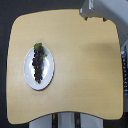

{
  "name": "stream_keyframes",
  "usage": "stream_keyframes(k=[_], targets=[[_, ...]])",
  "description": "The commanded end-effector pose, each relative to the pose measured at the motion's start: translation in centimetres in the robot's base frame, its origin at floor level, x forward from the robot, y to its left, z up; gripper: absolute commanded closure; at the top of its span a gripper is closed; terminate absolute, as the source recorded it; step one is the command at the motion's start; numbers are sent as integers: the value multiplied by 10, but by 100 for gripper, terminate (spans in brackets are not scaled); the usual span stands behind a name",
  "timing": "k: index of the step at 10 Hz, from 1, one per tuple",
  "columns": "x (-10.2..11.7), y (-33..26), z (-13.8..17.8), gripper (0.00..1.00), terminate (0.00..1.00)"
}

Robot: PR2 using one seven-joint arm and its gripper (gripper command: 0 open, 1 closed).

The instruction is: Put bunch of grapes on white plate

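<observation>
The white plate [39, 66] lies on the wooden table toward the exterior view's left. On it rests the bunch of grapes [37, 62], a dark elongated cluster with its green leaf at the far end. A grey-white part of my arm or gripper [97, 8] shows at the top right corner, over the table's far right corner and well away from the plate. Its fingers are cut off by the frame, and whether they are open or shut does not show.
The light wooden table [85, 65] has rounded corners and fills most of the view. Dark equipment stands along its right edge [124, 65]. A grey base shows under the near edge [65, 121].
</observation>
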Motion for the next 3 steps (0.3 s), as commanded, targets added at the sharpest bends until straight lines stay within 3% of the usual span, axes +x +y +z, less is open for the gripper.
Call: stream_keyframes(k=[1, 2, 3], targets=[[-19, -39, -3, 0, 0], [-22, -42, -5, 0, 0], [-23, -50, -6, 0, 100]])
